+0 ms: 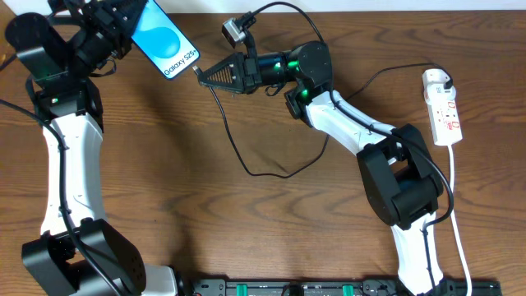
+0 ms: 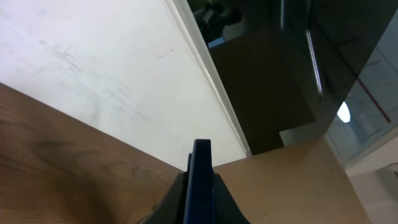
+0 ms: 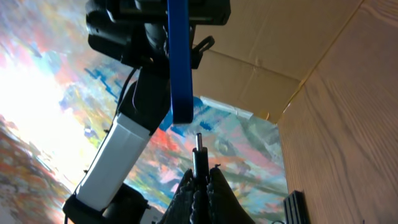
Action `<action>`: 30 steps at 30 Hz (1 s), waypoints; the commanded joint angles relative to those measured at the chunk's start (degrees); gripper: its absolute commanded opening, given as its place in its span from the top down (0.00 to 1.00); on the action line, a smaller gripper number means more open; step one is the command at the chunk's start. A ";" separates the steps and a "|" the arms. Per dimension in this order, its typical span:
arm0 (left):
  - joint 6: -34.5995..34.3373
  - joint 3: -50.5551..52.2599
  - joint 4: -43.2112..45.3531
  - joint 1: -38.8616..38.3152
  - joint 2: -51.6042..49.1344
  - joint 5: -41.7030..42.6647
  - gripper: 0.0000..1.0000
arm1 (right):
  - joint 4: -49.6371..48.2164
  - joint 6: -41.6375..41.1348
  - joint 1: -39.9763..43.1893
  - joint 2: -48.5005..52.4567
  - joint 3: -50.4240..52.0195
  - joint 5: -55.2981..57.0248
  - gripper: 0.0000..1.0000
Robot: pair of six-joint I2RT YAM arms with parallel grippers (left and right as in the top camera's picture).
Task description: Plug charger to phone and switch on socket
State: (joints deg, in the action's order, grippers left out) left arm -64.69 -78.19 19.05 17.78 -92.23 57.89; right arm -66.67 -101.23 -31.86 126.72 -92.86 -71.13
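Observation:
The phone (image 1: 164, 37), cyan screen up, hangs tilted above the table's back left, with my left gripper (image 1: 125, 25) shut on its upper end. From the left wrist it shows edge-on as a dark blue slab (image 2: 201, 177) pinched between the fingers (image 2: 226, 194). My right gripper (image 1: 212, 74) is shut on the charger's black plug (image 3: 198, 158). The plug's tip points at the phone's lower end (image 3: 181, 74), a small gap short of it and slightly off to one side. The thin black cable (image 1: 246, 164) loops across the table toward the white adapter (image 1: 438, 80) on the socket (image 1: 446, 117) at the right.
The socket's white cord (image 1: 460, 238) runs down the right side toward the front. A black rail (image 1: 329, 288) lines the table's front edge. Both white arms reach in from the front, the right one crossing the table's middle. Brown cardboard (image 2: 286, 180) stands behind the table.

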 commanded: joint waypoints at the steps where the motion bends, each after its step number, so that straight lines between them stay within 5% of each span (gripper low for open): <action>1: -0.72 -0.63 0.50 -0.52 0.59 -0.52 0.93 | -0.17 1.25 -0.50 -0.79 -1.20 -0.92 0.99; 30: 3.15 -0.63 0.48 -2.86 0.55 -0.04 0.93 | -2.21 0.55 -0.39 -0.79 -1.20 -0.79 0.99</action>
State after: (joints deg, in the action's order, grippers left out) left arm -61.63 -78.19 19.07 14.96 -92.23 56.86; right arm -69.47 -101.08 -31.86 126.72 -92.88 -73.19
